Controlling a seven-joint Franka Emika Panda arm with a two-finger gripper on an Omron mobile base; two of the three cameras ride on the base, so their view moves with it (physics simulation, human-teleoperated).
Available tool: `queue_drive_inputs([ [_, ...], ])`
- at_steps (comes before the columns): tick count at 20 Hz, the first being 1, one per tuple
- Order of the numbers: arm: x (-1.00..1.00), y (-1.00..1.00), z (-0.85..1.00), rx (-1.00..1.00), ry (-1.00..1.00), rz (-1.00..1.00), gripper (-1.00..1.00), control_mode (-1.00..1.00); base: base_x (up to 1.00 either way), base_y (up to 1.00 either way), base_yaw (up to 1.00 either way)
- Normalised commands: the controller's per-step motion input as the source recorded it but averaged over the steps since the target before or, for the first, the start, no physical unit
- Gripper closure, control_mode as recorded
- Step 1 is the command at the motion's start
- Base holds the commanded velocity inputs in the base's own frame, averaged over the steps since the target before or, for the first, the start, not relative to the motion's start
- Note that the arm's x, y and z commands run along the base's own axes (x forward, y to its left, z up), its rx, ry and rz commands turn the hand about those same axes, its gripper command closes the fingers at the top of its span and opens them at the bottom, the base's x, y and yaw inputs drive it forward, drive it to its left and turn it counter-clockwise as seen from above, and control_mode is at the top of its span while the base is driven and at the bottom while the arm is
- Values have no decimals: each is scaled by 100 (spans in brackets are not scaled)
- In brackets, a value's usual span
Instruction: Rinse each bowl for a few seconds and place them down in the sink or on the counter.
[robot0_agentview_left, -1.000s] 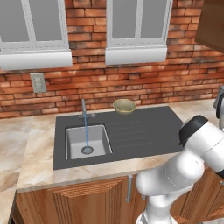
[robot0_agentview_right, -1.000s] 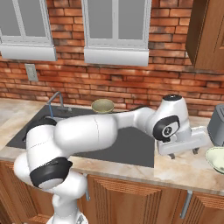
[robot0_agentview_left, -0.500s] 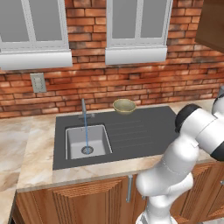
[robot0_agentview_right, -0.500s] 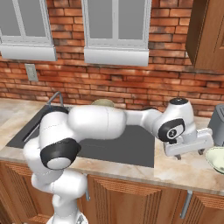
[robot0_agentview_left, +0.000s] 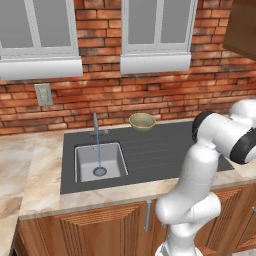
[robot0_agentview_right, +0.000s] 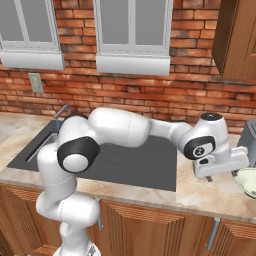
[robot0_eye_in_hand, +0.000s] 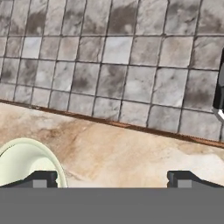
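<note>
I am at the first step, reaching for the pale bowl (robot0_agentview_right: 247, 181) on the counter (robot0_agentview_right: 200, 195) far to the right of the sink (robot0_agentview_left: 145, 155), and nothing has been rinsed yet as far as I can judge. My gripper (robot0_eye_in_hand: 112, 178) is empty with its fingers spread wide apart, one tip (robot0_eye_in_hand: 41, 179) over the bowl's rim (robot0_eye_in_hand: 26, 164) and the other over bare stone, so I am off to one side of it. The next move calls for sliding toward the bowl until one finger sits inside the rim and the other outside, then lowering and pinching the wall. The bowl sits upright, mouth to the ceiling; being round it has no long axis, so any point on the rim will serve. The second, olive bowl (robot0_agentview_left: 142, 121) stands upright too, at the far edge of the sink unit against the brick wall (robot0_agentview_left: 150, 95), just right of the faucet (robot0_agentview_left: 96, 131). Once I lift the pale one I must carry it left across the drainboard to the basin (robot0_agentview_left: 99, 161), a long swing.
</note>
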Motion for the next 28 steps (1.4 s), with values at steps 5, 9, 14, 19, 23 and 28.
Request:
queue_drive_inputs([
  [5,22,-23,-14,3,0,0,-100,-100,0,0,0],
  [9,23,-27,-15,2,0,0,-100,-100,0,0,0],
  [14,25,-26,-13,2,0,0,-100,-100,0,0,0],
  [19,23,-18,-19,2,0,0,-100,-100,0,0,0],
  [23,21,-13,-25,2,1,0,-100,-100,0,0,0],
  [28,19,-6,-27,1,2,0,-100,-100,0,0,0],
])
